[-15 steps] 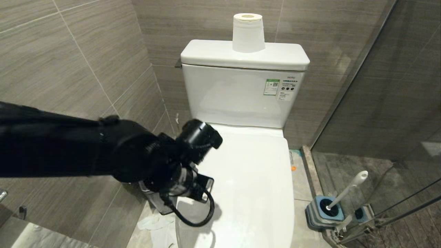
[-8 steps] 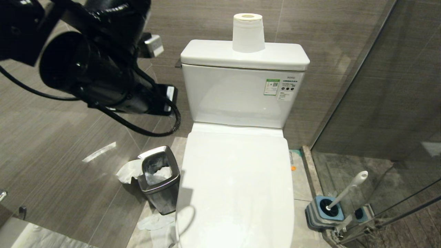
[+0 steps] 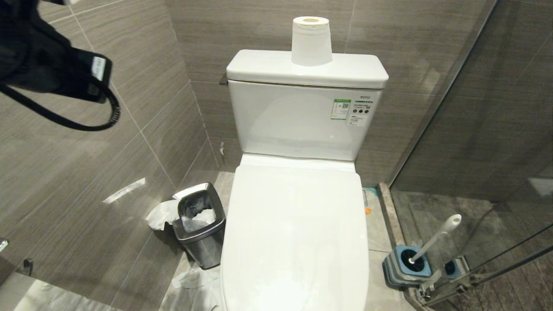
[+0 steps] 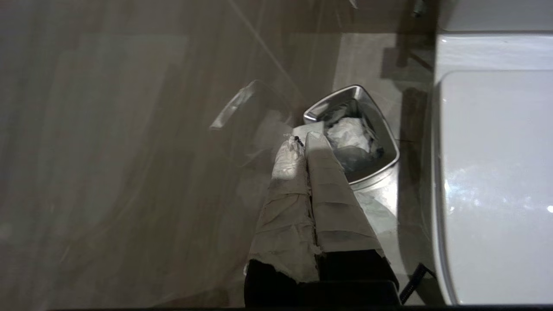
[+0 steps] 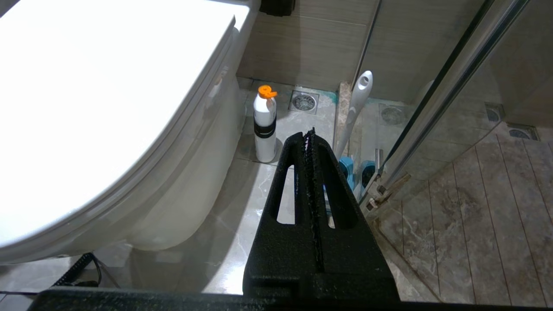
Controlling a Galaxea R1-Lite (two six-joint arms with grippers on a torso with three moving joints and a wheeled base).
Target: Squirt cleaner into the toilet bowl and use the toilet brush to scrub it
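Note:
The toilet bowl (image 3: 298, 233) is white and its lid is down, so the basin is hidden. To its right the toilet brush (image 3: 437, 236) leans in a grey-and-blue holder (image 3: 404, 265). A white bottle with an orange cap (image 5: 265, 125) stands on the floor between the toilet (image 5: 108, 86) and the brush handle (image 5: 357, 103). High at the left, my left arm (image 3: 52, 65) is raised; its gripper (image 4: 302, 140), with tape-wrapped fingers, is shut and empty above the steel bin (image 4: 345, 90). My right gripper (image 5: 310, 134) hangs shut and empty low beside the toilet.
A steel waste bin (image 3: 205, 250) with crumpled paper stands left of the toilet, with tissue (image 3: 160, 214) on the floor by it. A paper roll (image 3: 311, 41) sits on the cistern. A glass shower partition (image 3: 475, 129) closes the right side; tiled wall lies close on the left.
My left arm has swung up and left, from over the lid's left edge to the upper left corner, uncovering the bin. Nothing else has moved.

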